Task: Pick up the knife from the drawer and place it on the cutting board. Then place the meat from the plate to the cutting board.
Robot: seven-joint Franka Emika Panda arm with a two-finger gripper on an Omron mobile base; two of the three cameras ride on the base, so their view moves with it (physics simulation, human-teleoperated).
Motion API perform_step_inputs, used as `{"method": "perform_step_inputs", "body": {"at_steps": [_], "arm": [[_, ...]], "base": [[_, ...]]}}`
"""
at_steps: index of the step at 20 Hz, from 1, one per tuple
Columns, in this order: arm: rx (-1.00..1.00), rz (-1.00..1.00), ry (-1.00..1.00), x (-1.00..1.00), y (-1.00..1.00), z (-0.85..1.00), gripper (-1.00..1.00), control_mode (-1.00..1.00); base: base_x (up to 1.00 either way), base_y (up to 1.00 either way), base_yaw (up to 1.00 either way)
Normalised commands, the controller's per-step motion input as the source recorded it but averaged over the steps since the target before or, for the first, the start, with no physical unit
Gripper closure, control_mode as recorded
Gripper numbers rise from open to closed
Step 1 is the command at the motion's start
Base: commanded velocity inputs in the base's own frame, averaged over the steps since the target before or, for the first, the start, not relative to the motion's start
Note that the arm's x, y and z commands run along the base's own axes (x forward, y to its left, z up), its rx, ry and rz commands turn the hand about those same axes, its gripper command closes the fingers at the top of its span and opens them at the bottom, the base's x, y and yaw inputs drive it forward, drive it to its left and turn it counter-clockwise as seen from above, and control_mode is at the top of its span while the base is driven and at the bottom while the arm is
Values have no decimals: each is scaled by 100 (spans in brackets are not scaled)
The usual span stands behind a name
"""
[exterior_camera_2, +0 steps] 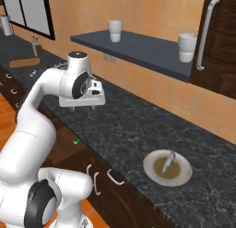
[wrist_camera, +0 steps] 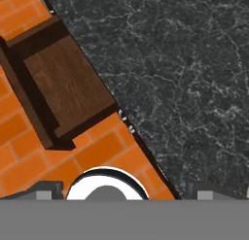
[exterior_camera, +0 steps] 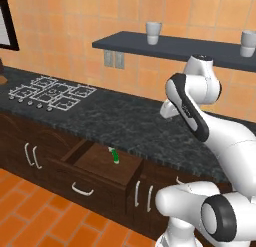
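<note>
The drawer [exterior_camera: 95,162] stands pulled open below the counter, and the knife [exterior_camera: 115,155] lies in its back right part, green handle towards the front. A bit of that green handle [exterior_camera_2: 76,140] peeks out beside the arm. My gripper [exterior_camera_2: 83,106] hangs open and empty above the dark counter, over and behind the drawer. In the hand view its fingertips [wrist_camera: 48,191] stand wide apart over the floor and the counter. The plate [exterior_camera_2: 184,177] sits on the counter to the right with the meat [exterior_camera_2: 169,161] on it. The cutting board [exterior_camera_2: 23,62] lies far left.
A gas hob [exterior_camera: 50,93] is set into the counter at left. A dark wall shelf [exterior_camera: 200,51] carries white cups [exterior_camera: 153,32]. A tall cabinet with a long handle [exterior_camera_2: 205,33] stands at right. A bottle [exterior_camera_2: 36,46] stands by the board. Orange tiled floor [wrist_camera: 29,161] lies below.
</note>
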Motion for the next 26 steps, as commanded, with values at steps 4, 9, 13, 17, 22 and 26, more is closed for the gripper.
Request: {"method": "perform_step_inputs", "body": {"at_steps": [4, 9, 13, 17, 22, 26], "arm": [[2, 1, 3, 0, 0, -7, -100, -100], [1, 0, 44, 31, 85, -98, -100, -100], [8, 0, 64, 65, 100, -100, -100, -100], [7, 0, 41, 89, 100, -100, -100, -100], [4, 0, 14, 66, 92, -100, -100, -100], [0, -3, 7, 28, 60, -100, -100, -100]], "base": [[0, 0, 6], [0, 0, 0], [0, 0, 0], [0, 0, 0], [0, 0, 0], [0, 0, 0]]}}
